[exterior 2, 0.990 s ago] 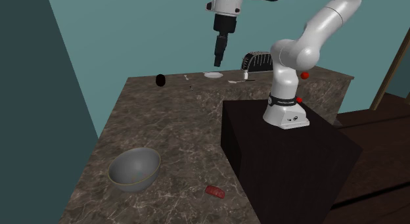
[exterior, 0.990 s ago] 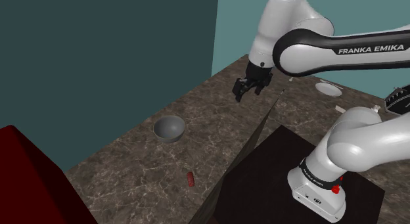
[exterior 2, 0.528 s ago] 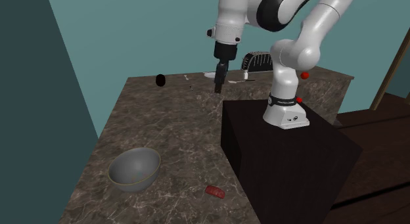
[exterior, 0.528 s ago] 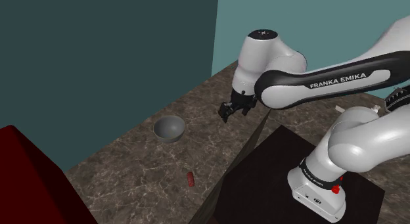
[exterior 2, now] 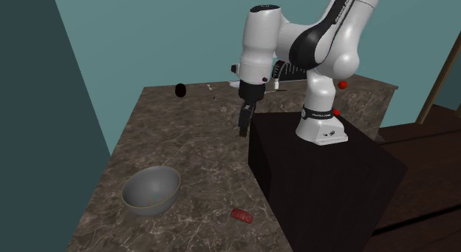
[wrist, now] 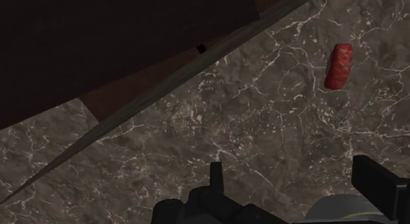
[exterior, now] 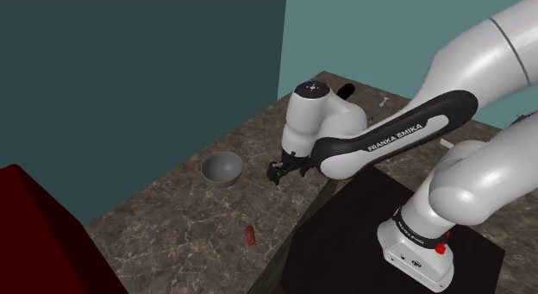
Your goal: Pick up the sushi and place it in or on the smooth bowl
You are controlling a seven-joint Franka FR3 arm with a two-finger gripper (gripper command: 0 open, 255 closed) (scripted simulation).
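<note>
Fingers (wrist: 376, 184) stand apart and empty above the bench (wrist: 250, 117), so I'd centre them over the red sushi (wrist: 339, 66) well ahead, straddling its narrow width before lowering.

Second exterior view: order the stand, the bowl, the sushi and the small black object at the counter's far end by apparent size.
1. stand
2. bowl
3. sushi and black object: the sushi looks slightly bigger, but it lies nearer the camera, so this pair is unsure.

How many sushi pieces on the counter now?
1: the red sushi piece lies on the marbled countertop beside the black stand, apart from the smooth grey bowl. The white arm could hide others.
</note>
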